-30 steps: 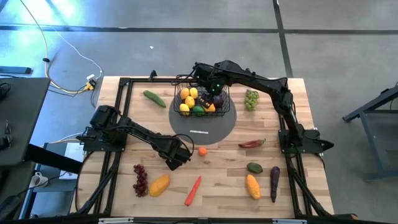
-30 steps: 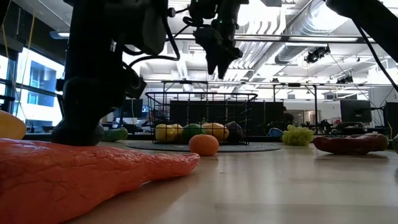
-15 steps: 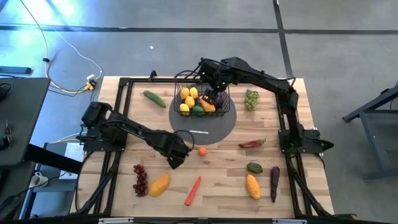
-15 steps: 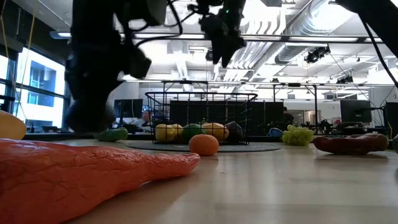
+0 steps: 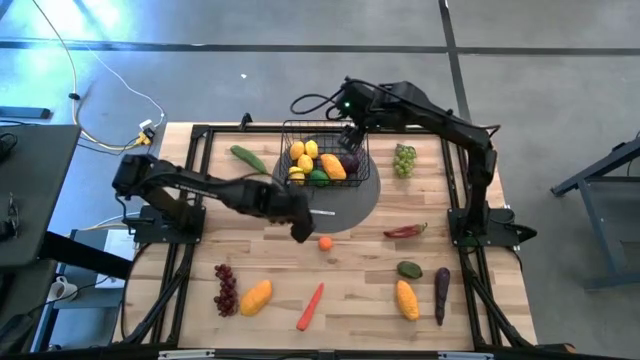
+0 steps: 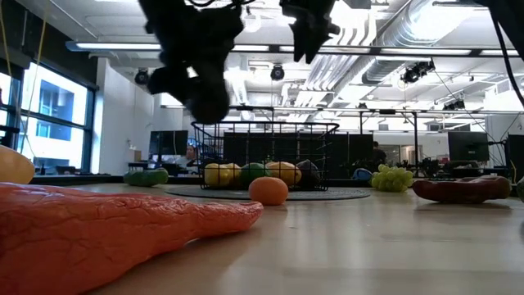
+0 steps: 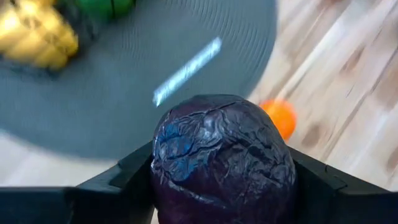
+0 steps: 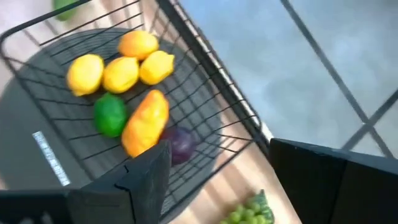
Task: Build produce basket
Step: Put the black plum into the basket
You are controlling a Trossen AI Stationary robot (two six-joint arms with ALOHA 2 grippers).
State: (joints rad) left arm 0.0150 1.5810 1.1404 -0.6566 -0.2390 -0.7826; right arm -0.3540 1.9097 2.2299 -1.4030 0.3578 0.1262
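The black wire basket (image 5: 322, 160) stands on the grey round mat (image 5: 345, 205). It holds lemons (image 8: 121, 71), a green fruit (image 8: 109, 116), a mango (image 8: 146, 121) and a plum (image 8: 180, 144). My left gripper (image 5: 301, 231) hangs over the mat's near edge, shut on a dark purple plum (image 7: 219, 155). A small orange (image 5: 325, 242) lies on the table just below it. My right gripper (image 5: 352, 138) is open with nothing in it, high above the basket's far right corner. My left gripper pinches the plum between its two fingers (image 7: 121, 183), one on each of the plum's opposite sides (image 7: 163, 171). The fingers slant down from above. The plum is lifted clear of the table and the mat.
Loose produce lies around the mat: cucumber (image 5: 248, 157), green grapes (image 5: 404, 158), red chili (image 5: 405, 231), red grapes (image 5: 227, 288), mango (image 5: 256, 297), carrot (image 5: 311, 306), another mango (image 5: 406, 298), eggplant (image 5: 441, 294). Bare wood shows between them.
My left gripper has risen from the table beside the small orange and gone toward the far edge, over the mat's near rim. My right gripper has risen and drawn back from over the basket toward its far right corner.
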